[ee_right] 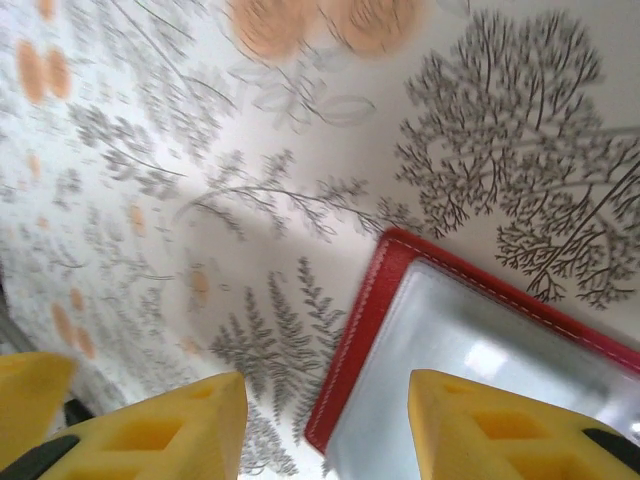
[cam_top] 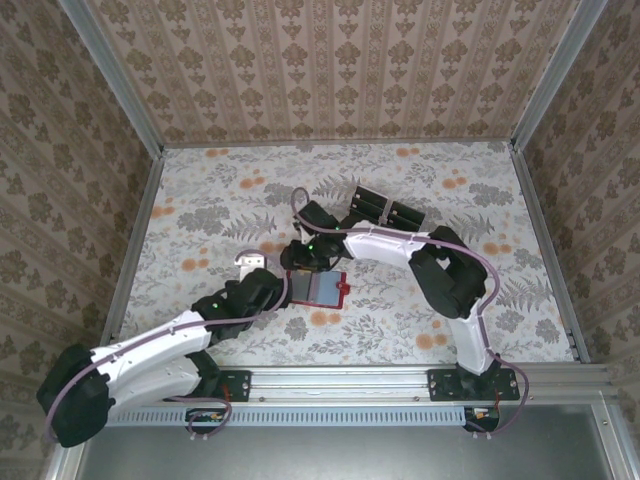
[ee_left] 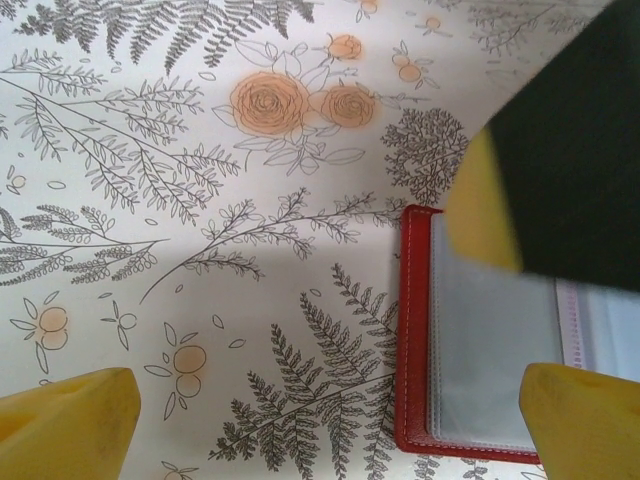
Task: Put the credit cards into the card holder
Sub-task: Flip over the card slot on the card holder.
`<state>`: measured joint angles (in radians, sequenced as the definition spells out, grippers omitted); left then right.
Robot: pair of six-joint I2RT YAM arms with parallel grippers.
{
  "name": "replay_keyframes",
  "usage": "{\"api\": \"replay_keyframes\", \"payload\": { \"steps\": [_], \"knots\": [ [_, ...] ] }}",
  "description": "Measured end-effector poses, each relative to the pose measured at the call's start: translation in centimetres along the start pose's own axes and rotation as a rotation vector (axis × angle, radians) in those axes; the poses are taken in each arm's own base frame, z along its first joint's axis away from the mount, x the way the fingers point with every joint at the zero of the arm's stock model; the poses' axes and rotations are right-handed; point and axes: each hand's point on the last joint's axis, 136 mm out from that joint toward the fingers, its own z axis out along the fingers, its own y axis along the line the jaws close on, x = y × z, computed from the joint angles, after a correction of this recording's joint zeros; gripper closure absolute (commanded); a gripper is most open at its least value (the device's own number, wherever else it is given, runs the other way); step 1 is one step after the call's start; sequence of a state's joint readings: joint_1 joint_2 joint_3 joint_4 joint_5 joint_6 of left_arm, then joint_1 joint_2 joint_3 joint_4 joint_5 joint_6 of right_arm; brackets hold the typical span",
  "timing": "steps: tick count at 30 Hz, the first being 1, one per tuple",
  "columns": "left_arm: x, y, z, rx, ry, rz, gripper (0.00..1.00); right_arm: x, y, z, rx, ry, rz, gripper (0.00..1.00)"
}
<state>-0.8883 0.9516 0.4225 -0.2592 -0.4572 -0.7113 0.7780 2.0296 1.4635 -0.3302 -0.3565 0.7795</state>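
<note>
From above, the left gripper (cam_top: 277, 291) sits at the left edge of the card holder (cam_top: 318, 288), which lies open and flat near the middle of the table (cam_top: 200, 190); the right gripper (cam_top: 308, 262) hangs over the holder's far left corner; the credit cards (cam_top: 404, 213) show as dark pieces farther back and to the right, apart from the holder.

The left wrist view adds that its yellow fingers (ee_left: 65, 425) stand wide apart, one over bare floral tabletop, the other over the holder's clear pocket, with the right gripper's dark body at upper right; the right wrist view shows its own fingers (ee_right: 170, 430) part-way apart, straddling the holder's red stitched edge, with nothing clamped between them.

Open tabletop runs left from the holder to the wall (cam_top: 60, 200); the right arm (cam_top: 450, 285) crowds the right side.
</note>
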Motion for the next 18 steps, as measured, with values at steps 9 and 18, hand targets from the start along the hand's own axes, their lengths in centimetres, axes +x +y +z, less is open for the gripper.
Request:
{"api": "replay_keyframes", "payload": {
  "steps": [9, 18],
  "knots": [
    [-1.1, -2.0, 1.2, 0.001, 0.055, 0.033, 0.0, -6.6, -0.4, -10.5, -0.039, -0.209, -0.039, 0.53],
    [-2.3, -3.3, 2.7, -0.009, 0.097, 0.052, 0.0, -8.5, -7.7, -15.4, 0.179, -0.256, -0.076, 0.53]
  ]
}}
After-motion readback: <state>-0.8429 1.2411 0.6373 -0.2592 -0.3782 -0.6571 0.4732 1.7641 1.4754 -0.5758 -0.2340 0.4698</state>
